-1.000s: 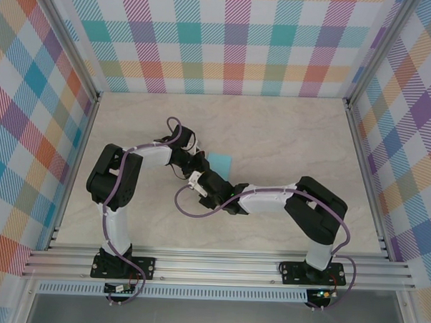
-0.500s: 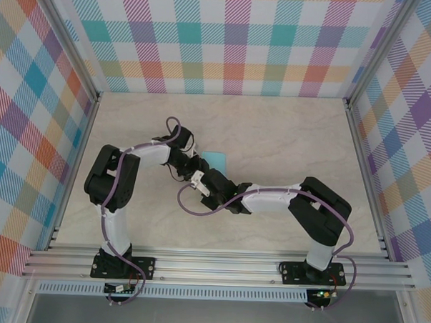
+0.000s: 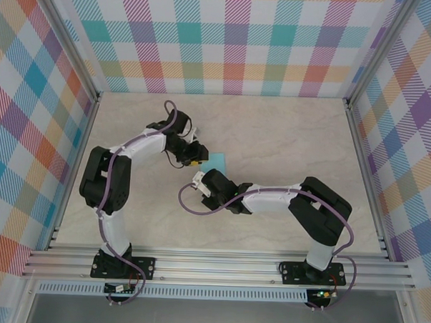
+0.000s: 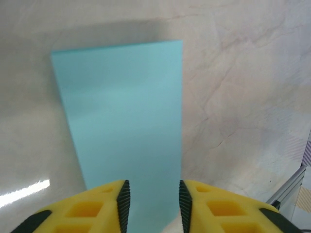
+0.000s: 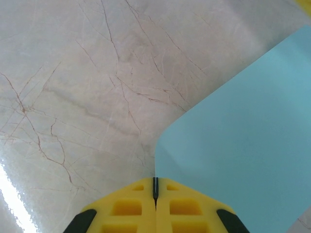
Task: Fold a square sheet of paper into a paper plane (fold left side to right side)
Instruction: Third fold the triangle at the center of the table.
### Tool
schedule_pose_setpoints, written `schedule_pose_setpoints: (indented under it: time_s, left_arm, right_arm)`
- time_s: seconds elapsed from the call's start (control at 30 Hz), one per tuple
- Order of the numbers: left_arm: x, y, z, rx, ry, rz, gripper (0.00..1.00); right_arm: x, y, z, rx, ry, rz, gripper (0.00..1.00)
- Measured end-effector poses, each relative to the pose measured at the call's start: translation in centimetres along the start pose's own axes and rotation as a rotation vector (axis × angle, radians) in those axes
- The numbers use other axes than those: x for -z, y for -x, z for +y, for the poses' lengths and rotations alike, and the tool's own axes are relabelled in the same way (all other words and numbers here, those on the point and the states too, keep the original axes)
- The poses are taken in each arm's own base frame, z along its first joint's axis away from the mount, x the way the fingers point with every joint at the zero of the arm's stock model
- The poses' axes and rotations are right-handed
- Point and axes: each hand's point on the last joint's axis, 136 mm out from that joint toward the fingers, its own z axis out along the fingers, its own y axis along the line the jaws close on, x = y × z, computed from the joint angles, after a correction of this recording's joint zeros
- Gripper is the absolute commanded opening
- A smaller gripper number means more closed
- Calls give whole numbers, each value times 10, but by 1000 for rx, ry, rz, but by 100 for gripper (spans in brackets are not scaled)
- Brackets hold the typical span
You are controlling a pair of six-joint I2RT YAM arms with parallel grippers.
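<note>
"Left wrist view: where's the turquoise paper (image 4: 121, 111)?"
"Flat on the table (image 4: 243, 97), folded narrow, running between the parted jaws of the left gripper (image 4: 152, 194). Right gripper (image 5: 155, 183) (jaws pressed together) sits at its edge."

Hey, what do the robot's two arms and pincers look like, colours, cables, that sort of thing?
The left arm and right arm are alike: white links, black joint housings, black bases. A purple cable loops along each. The left pincer and right pincer have yellow fingers with square cut-out pockets; the left's carry black ribbed pads.
</note>
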Motion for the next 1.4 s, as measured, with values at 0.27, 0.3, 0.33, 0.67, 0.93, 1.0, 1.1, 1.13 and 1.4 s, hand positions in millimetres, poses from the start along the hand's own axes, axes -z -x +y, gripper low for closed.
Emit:
schedule_pose_setpoints:
  time_s: [0.27, 0.3, 0.33, 0.67, 0.93, 1.0, 1.1, 1.13, 1.4]
  left_arm:
    - [-49, 16, -1, -17, -15, 72, 27]
    - [-54, 16, 0, -16, -13, 80, 27]
    - [-58, 17, 2, -16, -10, 87, 27]
    - [-70, 9, 16, -26, 38, 130, 27]
    - [-70, 8, 16, -42, 41, 132, 27]
    - [-70, 8, 16, -45, 41, 132, 27]
    - [-70, 8, 16, -53, 40, 133, 27]
    - [-70, 8, 16, -54, 41, 133, 27]
    - [-71, 8, 17, -58, 47, 131, 26]
  right_arm:
    - [-1, -2, -1, -29, 19, 6, 0]
    - [-1, -2, -1, -32, 22, 7, 0]
    - [-1, -3, 0, -36, 28, 9, 0]
    - [0, -1, 0, -114, 99, 9, 0]
    - [1, 8, -12, -219, 158, -9, 0]
    - [0, 6, -18, -252, 170, -4, 0]
    - [0, 4, -26, -286, 179, 3, 0]
    - [0, 3, -29, -299, 180, 7, 0]
    - [-4, -8, -43, -388, 196, 32, 0]
